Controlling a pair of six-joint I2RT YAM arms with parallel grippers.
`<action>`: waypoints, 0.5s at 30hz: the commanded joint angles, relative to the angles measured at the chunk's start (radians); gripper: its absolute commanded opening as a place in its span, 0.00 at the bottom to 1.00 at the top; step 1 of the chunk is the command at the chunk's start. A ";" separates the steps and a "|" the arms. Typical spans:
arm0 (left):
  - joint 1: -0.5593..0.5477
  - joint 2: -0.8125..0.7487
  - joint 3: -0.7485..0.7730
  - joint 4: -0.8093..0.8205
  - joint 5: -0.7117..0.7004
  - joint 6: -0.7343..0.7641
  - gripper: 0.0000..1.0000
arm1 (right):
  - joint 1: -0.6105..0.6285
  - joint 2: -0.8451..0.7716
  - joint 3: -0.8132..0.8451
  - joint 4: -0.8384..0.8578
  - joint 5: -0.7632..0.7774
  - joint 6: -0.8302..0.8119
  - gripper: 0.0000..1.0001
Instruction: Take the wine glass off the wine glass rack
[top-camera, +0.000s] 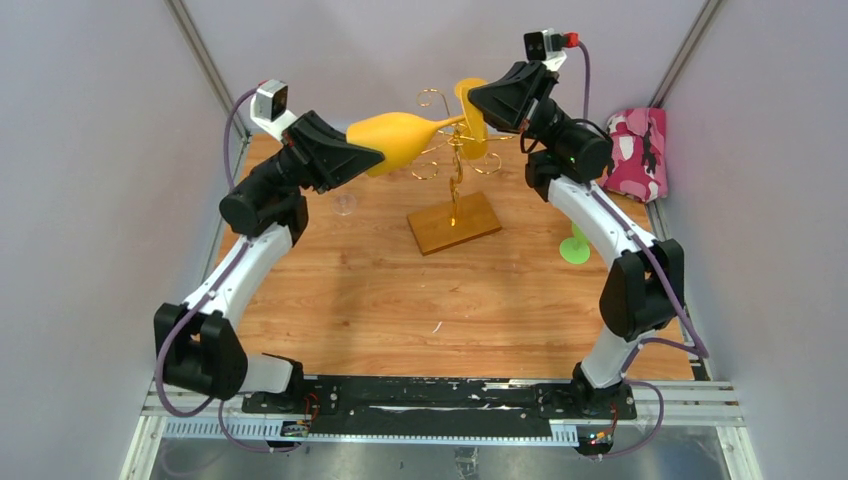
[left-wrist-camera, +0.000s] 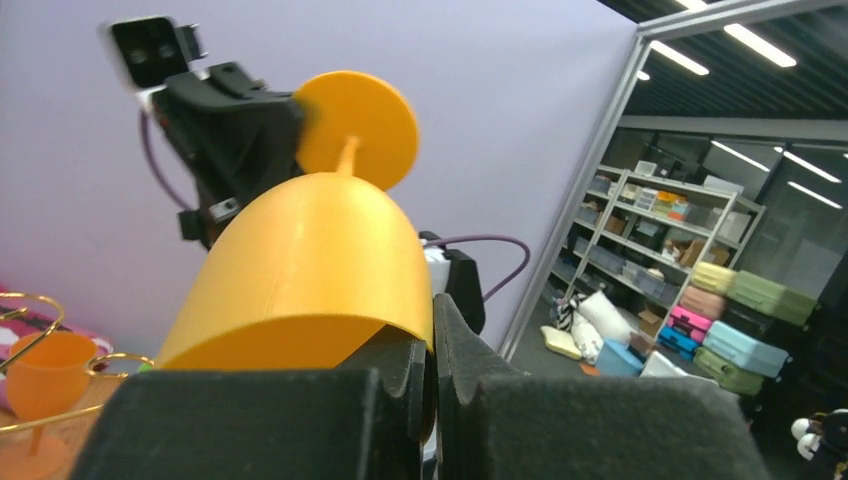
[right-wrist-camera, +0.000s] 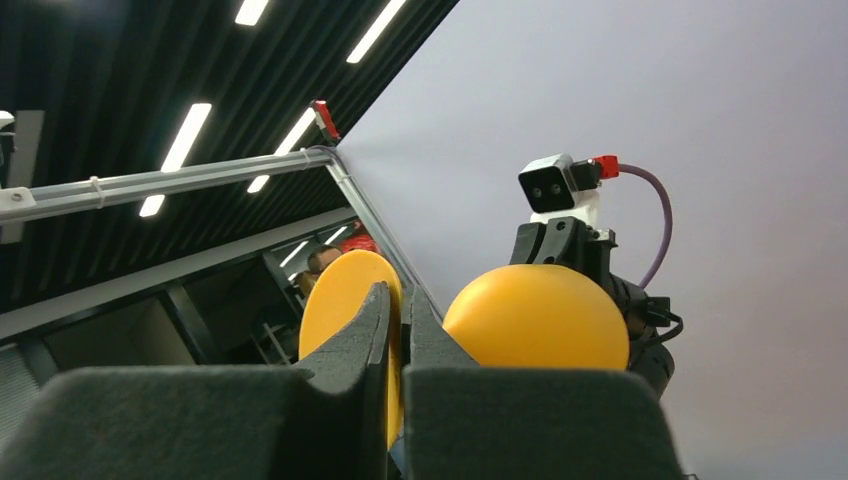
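An orange-yellow wine glass (top-camera: 395, 140) lies horizontal in the air between my two grippers, above the left side of the wine glass rack (top-camera: 455, 170). The rack is gold wire with curled arms on a brown wooden base (top-camera: 455, 225). My left gripper (top-camera: 365, 160) is shut on the rim of the glass bowl (left-wrist-camera: 310, 270), one finger inside and one outside. My right gripper (top-camera: 482, 100) is shut on the glass's round foot (right-wrist-camera: 335, 300). The bowl (right-wrist-camera: 540, 320) shows beyond it. I cannot tell whether the stem touches the wire.
A second, smaller orange glass (left-wrist-camera: 45, 375) sits beyond the rack's wire arms (top-camera: 477, 140). A clear glass (top-camera: 345, 205) stands on the table left of the rack. A green glass foot (top-camera: 575, 245) is at the right, a pink patterned bag (top-camera: 637, 150) behind it.
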 joint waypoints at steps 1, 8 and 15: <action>-0.011 -0.099 -0.048 0.066 -0.044 0.023 0.00 | 0.034 0.057 -0.004 0.035 -0.029 -0.007 0.00; -0.008 -0.154 -0.103 0.022 -0.095 0.009 0.00 | 0.051 0.072 -0.015 0.047 -0.043 0.007 0.25; 0.059 -0.378 -0.127 -0.417 -0.128 0.308 0.00 | 0.019 0.017 -0.045 0.056 -0.045 -0.027 0.82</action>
